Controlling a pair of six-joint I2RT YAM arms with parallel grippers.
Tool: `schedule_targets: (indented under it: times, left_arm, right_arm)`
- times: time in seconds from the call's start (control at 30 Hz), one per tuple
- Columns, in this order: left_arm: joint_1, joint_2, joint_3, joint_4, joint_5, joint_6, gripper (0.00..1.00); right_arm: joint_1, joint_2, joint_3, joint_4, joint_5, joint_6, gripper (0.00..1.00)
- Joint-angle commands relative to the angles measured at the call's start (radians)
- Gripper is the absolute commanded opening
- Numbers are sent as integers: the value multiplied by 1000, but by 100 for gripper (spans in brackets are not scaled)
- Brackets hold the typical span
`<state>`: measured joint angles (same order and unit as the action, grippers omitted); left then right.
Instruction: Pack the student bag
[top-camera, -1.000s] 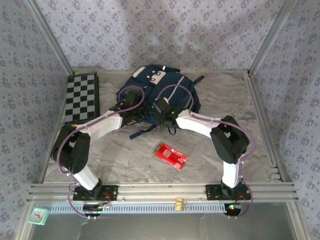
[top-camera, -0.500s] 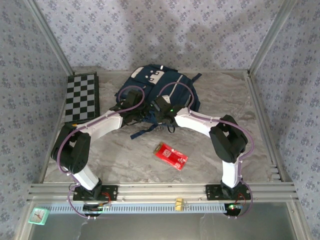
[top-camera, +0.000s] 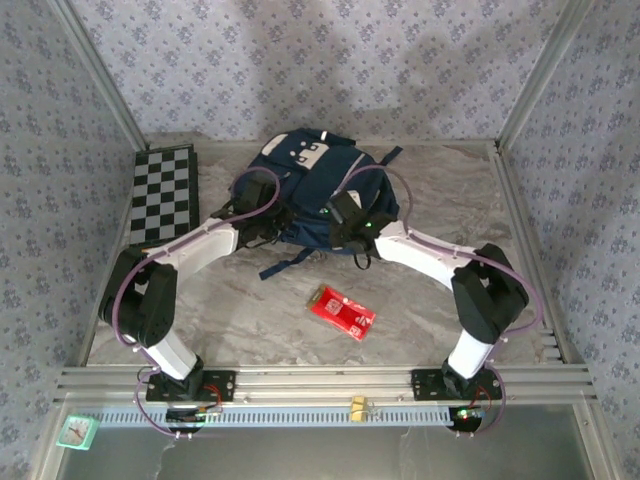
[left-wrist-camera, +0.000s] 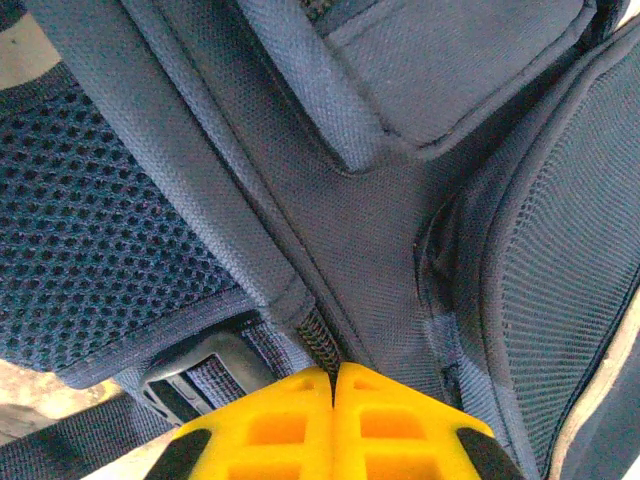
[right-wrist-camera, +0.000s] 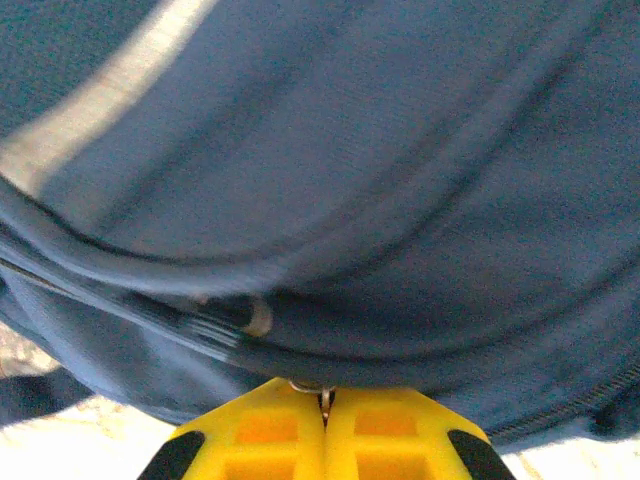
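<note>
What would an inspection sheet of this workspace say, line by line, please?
Surface: grey marbled table, no spills seen.
Job's things: navy student bag lying at the far middle.
Clutter: chessboard at far left; red packet near the middle.
Claws: left claw shut on a bag seam; right claw shut on a small metal piece of the bag.
Cables: purple cables loop from both arms above the bag.
Surroundings: patterned walls; aluminium frame.
</note>
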<state>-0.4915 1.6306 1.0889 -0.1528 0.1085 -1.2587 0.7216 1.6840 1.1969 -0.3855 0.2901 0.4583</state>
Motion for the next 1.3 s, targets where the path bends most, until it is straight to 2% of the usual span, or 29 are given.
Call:
schedule_targets:
  times: [0.0,0.07,0.23,0.47,0.63,0.87,0.93,1.1,1.2,1.27]
  left_arm:
    - [66,-6,44,-75,-39,69,0]
    - [78,3,52,-73,-23,83,0]
    - [103,29,73,-83,-8,127,0]
    - [108,31,66,-76,23,134,0]
    - [106,35,46,-56,31,118,0]
    - [98,35,47,-54,33,111,0]
    - [96,38,49,-51,35,109,0]
    - [96,37,53,-54,33,116,0]
    - [103,38,63,-73,27,136,0]
    - [116,41,70,-81,23,154,0]
  right_arm:
    - [-13,-64,-62,-18,-113,-90,0]
    - [9,-74,-75,3,-220,-105,0]
    - [-4,-25,-56,27,-275,-91,0]
    - [-32,81,37,29,-261,-130,0]
    - [-27,120,65,58,-258,-155,14]
    - [-26,172,78,99,-257,-174,22]
    - [-25,179,78,110,-254,-181,21]
    - [-21,154,76,88,-206,-197,8]
    - [-20,98,45,62,-158,-195,1]
    - [-22,47,13,38,-137,-200,0]
